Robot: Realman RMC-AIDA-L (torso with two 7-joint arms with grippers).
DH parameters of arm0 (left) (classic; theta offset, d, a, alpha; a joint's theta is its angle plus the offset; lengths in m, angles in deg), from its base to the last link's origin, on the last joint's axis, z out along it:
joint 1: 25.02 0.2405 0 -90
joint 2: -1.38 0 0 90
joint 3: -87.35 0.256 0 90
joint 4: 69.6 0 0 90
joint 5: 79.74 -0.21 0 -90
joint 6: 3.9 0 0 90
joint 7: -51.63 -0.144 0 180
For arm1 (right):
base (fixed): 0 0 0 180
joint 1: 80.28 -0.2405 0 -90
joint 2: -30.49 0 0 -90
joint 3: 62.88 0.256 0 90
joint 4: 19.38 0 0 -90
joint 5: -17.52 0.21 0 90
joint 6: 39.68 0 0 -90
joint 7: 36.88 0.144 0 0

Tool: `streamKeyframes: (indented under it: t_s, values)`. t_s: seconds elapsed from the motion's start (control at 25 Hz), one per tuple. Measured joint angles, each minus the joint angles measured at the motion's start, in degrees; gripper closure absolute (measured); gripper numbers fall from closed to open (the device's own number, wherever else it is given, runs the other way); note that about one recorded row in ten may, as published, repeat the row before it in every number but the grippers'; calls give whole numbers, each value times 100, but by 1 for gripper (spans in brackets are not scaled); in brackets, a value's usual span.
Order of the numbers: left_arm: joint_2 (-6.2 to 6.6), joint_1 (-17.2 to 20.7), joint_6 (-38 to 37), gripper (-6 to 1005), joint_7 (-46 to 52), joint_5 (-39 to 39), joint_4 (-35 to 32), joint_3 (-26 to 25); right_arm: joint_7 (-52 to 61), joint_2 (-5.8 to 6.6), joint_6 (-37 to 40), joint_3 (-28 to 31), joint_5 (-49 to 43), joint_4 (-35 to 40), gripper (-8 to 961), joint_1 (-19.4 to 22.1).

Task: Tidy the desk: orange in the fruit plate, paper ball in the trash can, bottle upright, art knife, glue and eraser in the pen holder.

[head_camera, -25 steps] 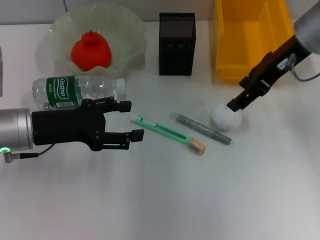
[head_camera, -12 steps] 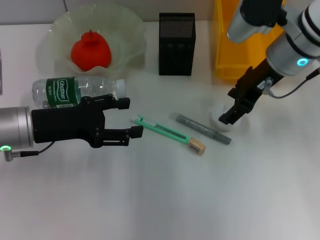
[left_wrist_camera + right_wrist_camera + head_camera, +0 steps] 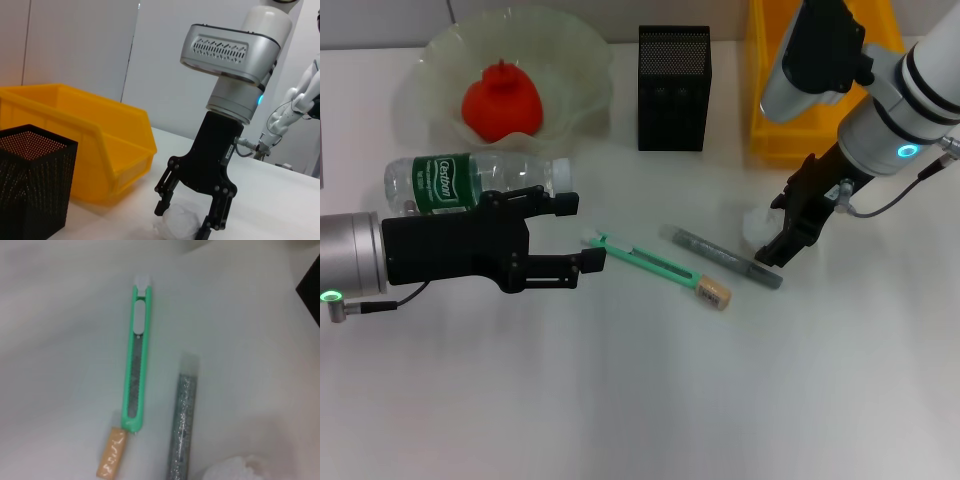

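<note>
Right arm: you are watching the right gripper (image 3: 782, 232) coming down onto the paper ball (image 3: 757, 224); a second ago it was only leaning in from beside the trash can (image 3: 775, 90), and now it is standing nearly upright over the wad.
Right fingers: they are spreading open on either side of the wad (image 3: 179, 223), gripping nothing so far.
What this means for you: the paper-ball step is reaching the grasp; I judge the closing and the carry to the bin are next.
Left arm: the left gripper (image 3: 582, 236) is hovering near the bottle cap, its fingers released and empty, and it is barely shifting.
Fruit plate: the orange (image 3: 501, 102) is already sitting in the fruit plate (image 3: 582, 62).
Bottle: the bottle (image 3: 470, 181) is lying on its side on the table (image 3: 650, 400), its long axis running left to right, cap pointing toward the pen holder (image 3: 674, 88).
Art knife: the art knife (image 3: 644, 260) is lying slantwise, white tip pointing toward the left gripper.
Glue: the glue (image 3: 724, 257) is lying roughly parallel to the knife, one end just beside the wad.
Eraser: the eraser (image 3: 714, 294) is touching the knife's butt end.
</note>
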Motion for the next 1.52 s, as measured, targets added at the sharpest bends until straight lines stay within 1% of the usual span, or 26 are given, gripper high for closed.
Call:
streamKeyframes:
  t_s: [0.28, 0.36, 0.44, 0.52, 0.56, 0.6, 0.72, 0.76, 0.8, 0.92, 0.96, 1.0, 1.12, 1.16, 1.2, 1.32, 1.36, 1.44, 1.52]
  values:
    - [0, 1, 5, 139, -1, 0, 0, -3, -65, -18, -33, -38, 82, 56, 215, 57]
    - [0, 1, 7, 139, -2, 0, 0, -3, 3, -12, 100, -15, 89, 218, 216, 57]
    - [0, 1, 7, 139, -2, 0, 0, -3, 56, -8, 224, 1, 90, 334, 275, 58]
    - [0, 1, 7, 139, -2, 0, 0, -3, 250, 7, 633, 108, 87, 778, 334, 56]
    - [0, -4, 6, 139, 0, 0, 0, -3, 499, 34, 1083, 345, 56, 1274, 364, 34]
    - [0, -9, 1, 139, 27, -5, -8, -3, 499, 34, 1083, 345, 56, 1274, 367, 34]
    - [-6, -12, 5, 139, 41, -28, -25, -3, 907, 133, 1598, 845, 7, 2152, 375, -3]
    - [-13, -16, 6, 139, 42, -31, -26, -3, 1177, 199, 1635, 1113, -105, 2678, 378, 16]
    - [-13, -16, 6, 139, 42, -31, -26, -3, 1177, 199, 1635, 1113, -105, 2678, 378, 16]
    - [-18, -22, 7, 139, 44, -34, -23, -3, 1420, 219, 1244, 1403, -536, 3059, 376, 35]
    - [-21, -24, 5, 139, 45, -35, -26, -3, 1524, 221, 756, 1502, -814, 3057, 376, 56]
    - [-22, -24, 2, 139, 45, -35, -26, -3, 1524, 221, 756, 1502, -814, 3057, 367, 56]
    - [-24, -26, -12, 139, 46, -22, -17, -3, 1553, 221, -135, 1540, -829, 2709, 342, 174]
    - [-23, -26, -15, 139, 49, -17, -14, -2, 1450, 222, -849, 1509, -561, 2287, 333, 255]
    - [-23, -26, -15, 139, 49, -17, -14, -2, 1450, 222, -849, 1509, -561, 2287, 325, 255]
    - [-28, -26, -24, 140, 55, -15, -26, -3, 1232, 213, -1640, 1475, -242, 1677, 299, 278]
    - [-27, -26, -33, 140, 56, -10, -32, -3, 1168, 196, -2035, 1475, -166, 1362, 290, 239]
    - [-25, -26, -39, 142, 57, -8, -36, -2, 1159, 187, -2182, 1477, -152, 1255, 273, 223]
    - [-19, -26, -49, 144, 57, -6, -44, -2, 1154, 143, -2383, 1477, -91, 1171, 256, 239]
